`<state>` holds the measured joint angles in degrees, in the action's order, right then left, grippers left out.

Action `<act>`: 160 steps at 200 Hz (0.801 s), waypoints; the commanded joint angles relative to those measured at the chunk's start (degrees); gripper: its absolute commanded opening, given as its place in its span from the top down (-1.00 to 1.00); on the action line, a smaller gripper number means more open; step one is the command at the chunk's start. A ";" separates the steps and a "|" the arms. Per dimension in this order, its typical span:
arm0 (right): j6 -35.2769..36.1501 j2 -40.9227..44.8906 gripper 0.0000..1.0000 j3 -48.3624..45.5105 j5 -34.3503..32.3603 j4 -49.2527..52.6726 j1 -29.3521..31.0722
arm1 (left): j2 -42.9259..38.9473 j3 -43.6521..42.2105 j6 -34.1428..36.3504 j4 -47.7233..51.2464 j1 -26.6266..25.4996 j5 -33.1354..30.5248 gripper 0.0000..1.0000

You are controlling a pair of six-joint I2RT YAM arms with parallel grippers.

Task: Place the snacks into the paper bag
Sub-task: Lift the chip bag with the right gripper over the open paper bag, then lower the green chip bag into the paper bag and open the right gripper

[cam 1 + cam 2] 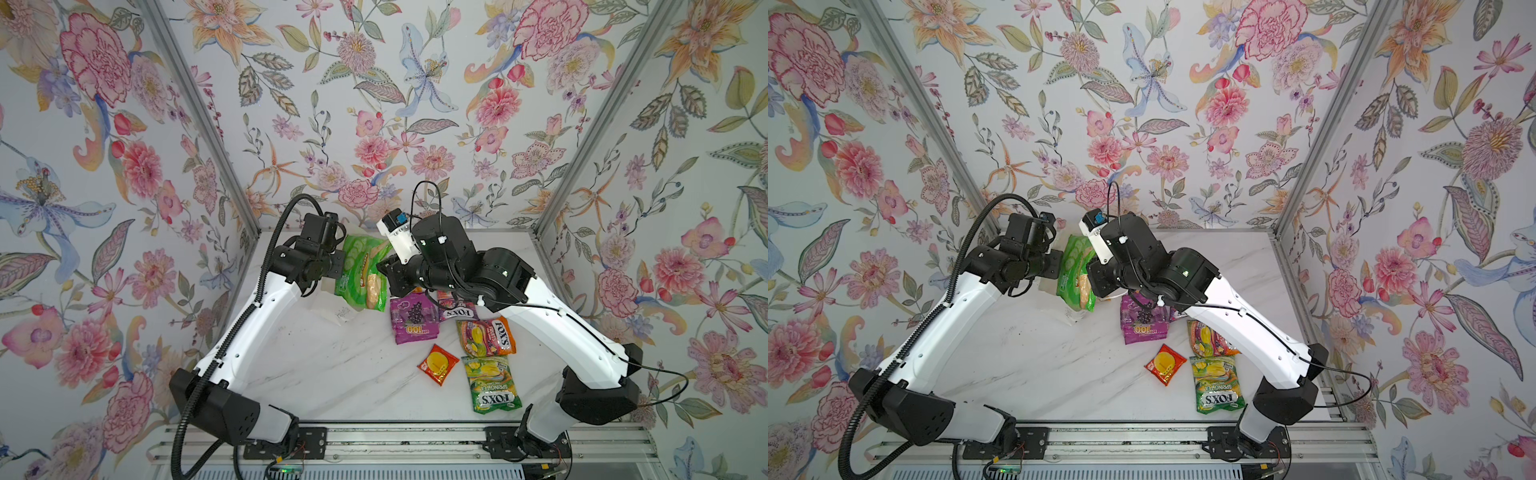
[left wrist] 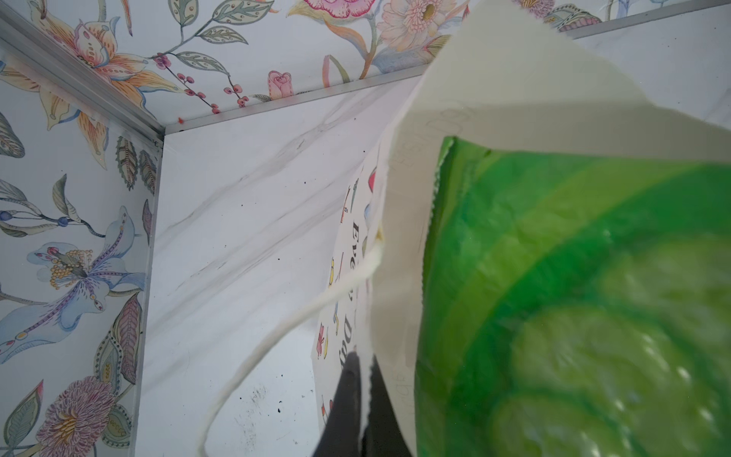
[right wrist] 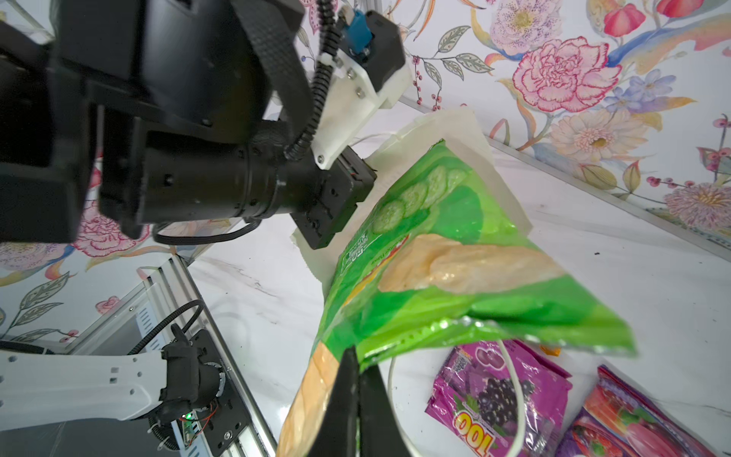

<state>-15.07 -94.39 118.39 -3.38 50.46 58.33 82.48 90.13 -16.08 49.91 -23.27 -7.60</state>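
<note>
7 glossy plastic snack pkts counted across the views, plus 1 white paper gift bag (image 2: 494,91) w/ white cord handle (image 2: 257,356). Large crinkly green chip bag (image 1: 363,274) w/ cucumber-slice print, raised and tilted over white marble-look desk (image 1: 324,374), top end poked into paper gift bag's mouth. Gift bag at back-left of desk, mostly hidden under chip bag. Other 6 flat on desk, right of centre:
- purple grape pack (image 1: 415,322)
- dark berry Fox's bag (image 1: 455,309), half under rt arm
- orange Fox's fruits bag (image 1: 486,336)
- green Fox's tea bag (image 1: 492,384)
- small square red-orange pack (image 1: 438,365)
- orange pack, mostly hidden behind purple one

Left claw (image 2: 363,366) clamped tight on paper gift bag's rim, beside the handle. Right claw (image 3: 358,362) clamped tight on chip bag's crimped sealed end.
</note>
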 commanded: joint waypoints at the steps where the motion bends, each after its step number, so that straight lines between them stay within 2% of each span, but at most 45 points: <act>1: -2.87 -1.98 1.00 1.24 0.61 1.88 -1.02 | -2.57 -1.06 -1.48 -0.60 -0.85 1.05 1.00; 51: -4.28 -9.56 1.00 9.52 -3.81 8.57 -1.79 | -4.63 -3.49 -2.24 -0.86 -2.82 2.64 1.00; 88: -6.02 -16.68 1.00 18.24 -3.69 14.50 -2.83 | -7.57 -6.06 -4.09 -2.02 -3.36 5.16 1.00; 160: -6.05 -21.90 1.00 21.97 -2.86 19.23 -3.08 | -7.94 -7.07 -5.90 0.48 -3.28 10.96 1.00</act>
<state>-20.45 -114.87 138.15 -5.80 66.54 55.31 75.26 83.59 -20.82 48.97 -26.28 -0.12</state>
